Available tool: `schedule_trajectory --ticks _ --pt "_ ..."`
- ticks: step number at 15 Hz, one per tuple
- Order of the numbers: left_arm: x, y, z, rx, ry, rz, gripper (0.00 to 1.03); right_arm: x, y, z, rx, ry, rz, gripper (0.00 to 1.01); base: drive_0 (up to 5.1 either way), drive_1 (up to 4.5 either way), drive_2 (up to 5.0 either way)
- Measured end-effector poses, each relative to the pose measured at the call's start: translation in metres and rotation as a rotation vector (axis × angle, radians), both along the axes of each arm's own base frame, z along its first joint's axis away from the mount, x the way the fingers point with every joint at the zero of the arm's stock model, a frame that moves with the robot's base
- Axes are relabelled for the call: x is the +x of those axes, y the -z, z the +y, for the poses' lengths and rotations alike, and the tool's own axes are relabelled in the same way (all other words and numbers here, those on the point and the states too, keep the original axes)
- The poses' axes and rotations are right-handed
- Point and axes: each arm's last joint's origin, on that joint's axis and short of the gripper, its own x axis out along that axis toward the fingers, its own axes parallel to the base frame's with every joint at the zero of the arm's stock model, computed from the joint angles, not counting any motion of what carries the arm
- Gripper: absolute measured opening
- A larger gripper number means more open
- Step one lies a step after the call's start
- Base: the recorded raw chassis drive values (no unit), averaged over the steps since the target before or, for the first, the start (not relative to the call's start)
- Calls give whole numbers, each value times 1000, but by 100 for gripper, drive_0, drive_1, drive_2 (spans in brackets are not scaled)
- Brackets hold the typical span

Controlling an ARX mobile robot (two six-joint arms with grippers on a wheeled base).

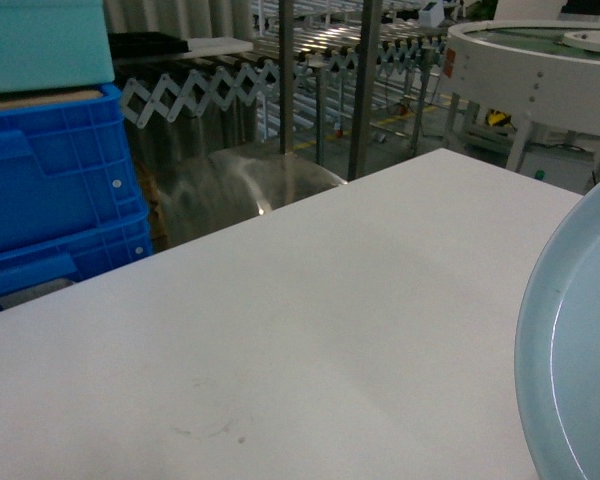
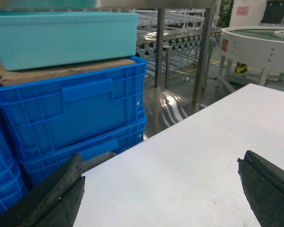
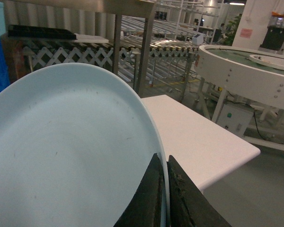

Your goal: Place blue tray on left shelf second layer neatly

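Three views tell it. From the head camera, the blue tray (image 1: 580, 350) fills the lower right corner, raised on edge above the white table (image 1: 310, 320), and only part of its rim and inner face shows; at the far left a stack of dark-blue crates (image 1: 50, 190) carries a pale teal box (image 1: 40, 40), with steel posts (image 1: 363, 90) and roller racks behind, and a white round machine table (image 1: 540, 70) at upper right. Neither arm shows in this view. From the left wrist camera, the left gripper (image 2: 161, 191) is spread wide with nothing between its black fingers (image 2: 57, 194), hanging over the table edge just beside the crates. From the right wrist camera, the right gripper (image 3: 163, 198) is clenched on the tray's rim, a finger on each face, and the tray stands tilted, near upright. The left shelf second layer cannot be picked out with certainty here; it probably lies among the steel posts past the crates. I judge the carry is not yet near its end. The pinch holds one thin spot of a smooth glossy rim, so a quick swing could let the tray pivot or slip, and its broad edge could clip a post or crate on the way leftward.
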Motion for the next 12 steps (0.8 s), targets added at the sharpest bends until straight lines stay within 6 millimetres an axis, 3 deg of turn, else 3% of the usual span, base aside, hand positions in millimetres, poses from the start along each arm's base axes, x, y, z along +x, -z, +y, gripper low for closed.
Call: schedule_trajectory --ticks 12 --pt "0 0 0 0 0 0 98 0 0 0 0 0 0 2 -165 -165 -165"
